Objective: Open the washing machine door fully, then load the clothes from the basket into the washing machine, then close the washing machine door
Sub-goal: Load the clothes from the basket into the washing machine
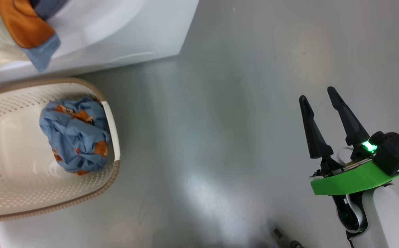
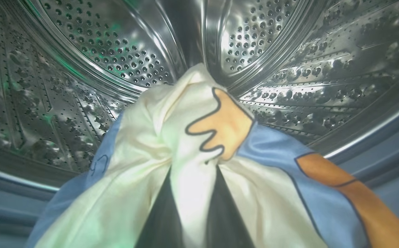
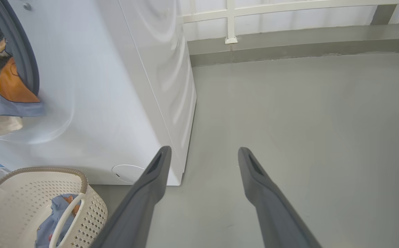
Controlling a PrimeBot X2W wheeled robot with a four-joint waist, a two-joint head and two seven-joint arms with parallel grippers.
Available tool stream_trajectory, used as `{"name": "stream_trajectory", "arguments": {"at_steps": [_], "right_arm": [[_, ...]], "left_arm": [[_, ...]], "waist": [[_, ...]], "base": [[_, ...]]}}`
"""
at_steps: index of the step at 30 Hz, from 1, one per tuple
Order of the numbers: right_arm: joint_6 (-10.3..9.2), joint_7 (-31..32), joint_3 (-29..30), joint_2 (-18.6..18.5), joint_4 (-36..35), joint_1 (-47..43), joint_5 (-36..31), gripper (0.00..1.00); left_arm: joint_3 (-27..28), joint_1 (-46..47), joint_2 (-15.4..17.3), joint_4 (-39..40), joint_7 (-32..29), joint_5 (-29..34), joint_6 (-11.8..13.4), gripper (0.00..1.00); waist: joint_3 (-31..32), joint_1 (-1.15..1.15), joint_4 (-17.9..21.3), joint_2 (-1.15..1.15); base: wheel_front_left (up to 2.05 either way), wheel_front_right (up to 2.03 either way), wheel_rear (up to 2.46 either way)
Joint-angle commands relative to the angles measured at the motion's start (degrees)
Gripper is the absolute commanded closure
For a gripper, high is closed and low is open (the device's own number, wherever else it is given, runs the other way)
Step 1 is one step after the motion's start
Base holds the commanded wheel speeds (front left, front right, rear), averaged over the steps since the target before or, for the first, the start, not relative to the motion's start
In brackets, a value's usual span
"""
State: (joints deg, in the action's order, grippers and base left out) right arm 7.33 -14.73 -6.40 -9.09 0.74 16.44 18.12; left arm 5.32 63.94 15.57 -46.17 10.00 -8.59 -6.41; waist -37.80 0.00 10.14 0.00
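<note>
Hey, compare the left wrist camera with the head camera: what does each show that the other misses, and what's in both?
Left wrist view: the inside of the steel drum, with the left gripper shut on a cream, blue and orange garment. Head view: the basket on the floor holding a blue printed garment, and the open right gripper. Shared: the washing machine and that held garment.
</note>
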Motion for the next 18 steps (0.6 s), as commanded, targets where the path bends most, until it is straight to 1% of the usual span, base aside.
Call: {"name": "stream_trajectory", "arguments": {"at_steps": [1,8,12,16,18], "right_arm": [[0.16,-0.27,-0.83,0.01,-1.46,-0.43,-0.24,0.0],[0.16,-0.27,-1.04,0.45,-1.49,0.01,-0.22,0.0],[0.16,-0.27,-1.25,0.5,-1.39,0.24,-0.14,0.0],[0.16,-0.27,-1.73,0.75,-1.32,0.6,-0.02,0.0],[0.16,-0.27,-2.0,0.84,-1.32,0.9,0.08,0.0]], "left_arm": [[0.38,1.54,3.57,0.33,0.16,0.11,-0.11,1.0],[-0.78,7.2,4.55,-4.43,0.28,0.29,-0.03,1.0],[-1.95,10.76,5.05,-4.23,3.23,1.48,0.64,1.0],[-3.36,12.86,5.52,-0.68,4.86,3.23,1.12,1.0],[-3.95,13.02,5.74,5.21,4.94,4.4,1.49,1.0]], "waist": [[-3.05,0.0,0.32,0.0],[-5.74,0.0,0.53,0.0],[-6.66,0.0,0.64,0.0],[-7.17,0.0,0.96,0.0],[-7.54,0.0,1.16,0.0]], "base": [[0.0,0.0,0.0],[0.0,0.0,0.0],[0.0,0.0,0.0],[0.0,0.0,0.0],[0.0,0.0,0.0]]}}
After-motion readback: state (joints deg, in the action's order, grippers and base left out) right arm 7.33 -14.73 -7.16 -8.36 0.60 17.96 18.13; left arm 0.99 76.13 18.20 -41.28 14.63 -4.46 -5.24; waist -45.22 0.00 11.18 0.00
